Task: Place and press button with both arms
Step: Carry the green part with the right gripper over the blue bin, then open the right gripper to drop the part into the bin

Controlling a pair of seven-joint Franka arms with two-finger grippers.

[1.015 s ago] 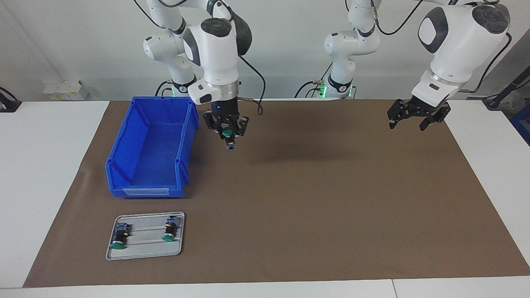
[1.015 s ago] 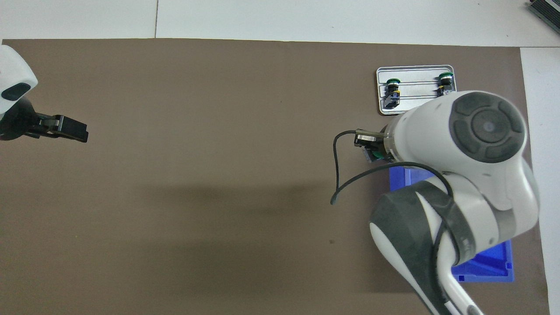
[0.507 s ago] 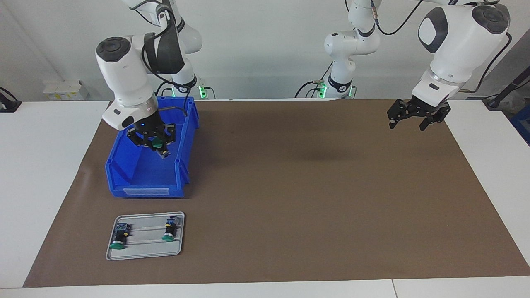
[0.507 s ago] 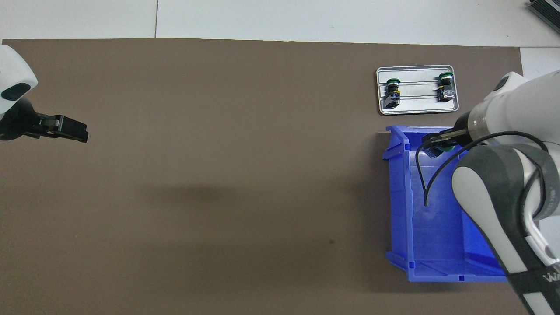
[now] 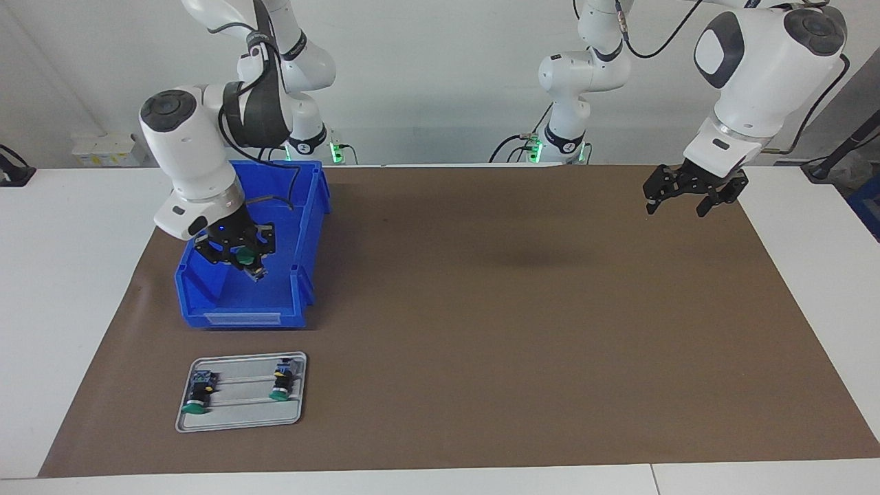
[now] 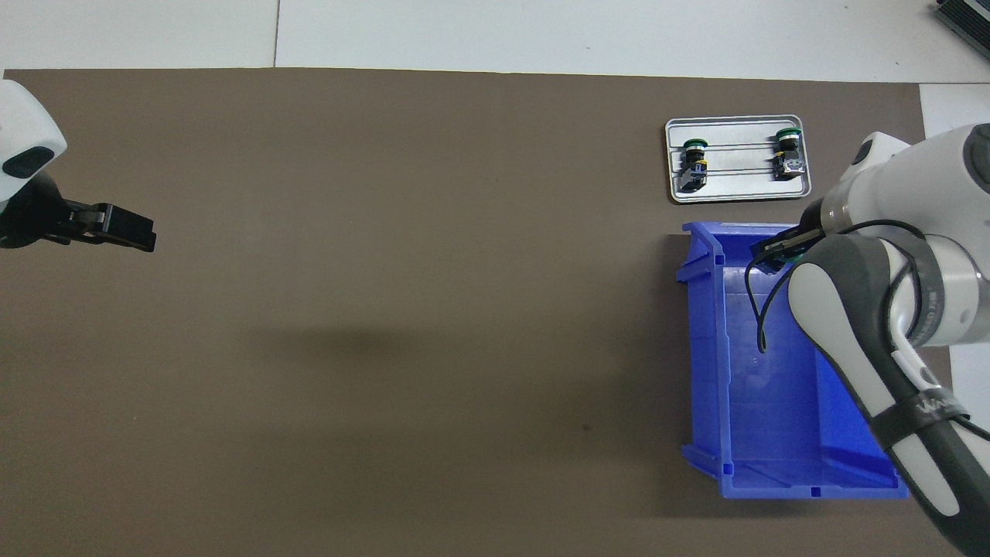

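Observation:
My right gripper (image 5: pixel 240 258) is shut on the button (image 5: pixel 245 259), whose green cap shows between the fingers. It holds the button inside the rim of the blue bin (image 5: pixel 304 237), above the bin's floor, at the bin's end farther from the robots. In the overhead view the right gripper (image 6: pixel 776 250) shows at that end of the bin (image 6: pixel 700 348), with the arm covering most of it. My left gripper (image 5: pixel 689 198) is open and empty and waits in the air over the mat's edge at the left arm's end; it also shows in the overhead view (image 6: pixel 128 230).
A grey metal tray (image 5: pixel 240 416) lies farther from the robots than the bin and holds two near-identical buttons (image 5: pixel 199 394) (image 5: pixel 281 381). The tray (image 6: pixel 735 193) and its buttons (image 6: pixel 694 164) (image 6: pixel 789 153) show from above. A brown mat (image 5: pixel 515 330) covers the table.
My right arm has swung the button from over the mat beside the bin to over the bin, then lowered it into the bin. The left arm has not moved.

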